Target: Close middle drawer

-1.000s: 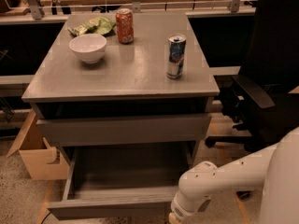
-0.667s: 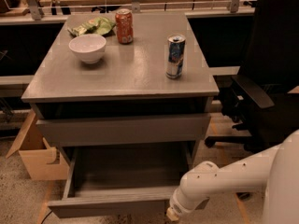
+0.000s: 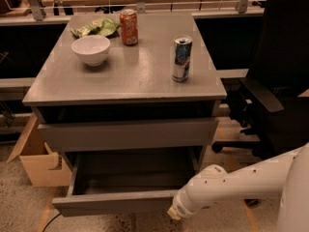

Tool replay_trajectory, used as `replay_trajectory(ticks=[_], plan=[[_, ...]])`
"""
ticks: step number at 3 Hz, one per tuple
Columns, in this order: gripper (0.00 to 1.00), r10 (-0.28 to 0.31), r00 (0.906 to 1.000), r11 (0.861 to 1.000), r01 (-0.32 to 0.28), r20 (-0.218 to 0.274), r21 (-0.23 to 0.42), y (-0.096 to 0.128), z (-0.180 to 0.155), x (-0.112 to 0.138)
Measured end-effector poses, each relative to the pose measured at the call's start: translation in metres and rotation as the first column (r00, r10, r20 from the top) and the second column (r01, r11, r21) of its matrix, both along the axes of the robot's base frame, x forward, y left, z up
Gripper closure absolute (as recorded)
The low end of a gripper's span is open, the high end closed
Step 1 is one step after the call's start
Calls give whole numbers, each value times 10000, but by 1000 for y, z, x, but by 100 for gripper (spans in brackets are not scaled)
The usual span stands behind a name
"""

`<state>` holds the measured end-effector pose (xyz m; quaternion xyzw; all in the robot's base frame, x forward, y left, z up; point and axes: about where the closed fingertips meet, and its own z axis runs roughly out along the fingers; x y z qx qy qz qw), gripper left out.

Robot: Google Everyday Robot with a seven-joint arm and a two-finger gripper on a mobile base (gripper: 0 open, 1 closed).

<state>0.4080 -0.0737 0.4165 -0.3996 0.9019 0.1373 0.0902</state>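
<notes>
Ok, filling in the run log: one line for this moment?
task: close middle drawer | middle drawer: pulled out | gripper: at its front's right end

The jaws of the gripper [image 3: 174, 211] are low at the front. Higher than them and farther back, the grey surface [image 3: 125, 79] carries a white bowl [image 3: 91, 49], a green bag [image 3: 96, 27] and an orange can [image 3: 129, 27], all to their left. A tall blue can [image 3: 182, 58] stands almost straight behind them. A cardboard box [image 3: 41, 162] sits far left, and a black office chair [image 3: 280, 81] is at the right.
</notes>
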Motion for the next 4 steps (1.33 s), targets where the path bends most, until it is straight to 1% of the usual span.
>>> replay_trajectory(ticks=[1,2,3,4], plan=[[100,313,9994,9995,-313,119,1,8,-4,10],[100,732,9963,9973,-736,460,55,22,-8,32],[100,1086,9903,9938,-1103,866,145,35,-10,57],[100,1346,9813,9901,-1386,1378,200,48,-9,84]])
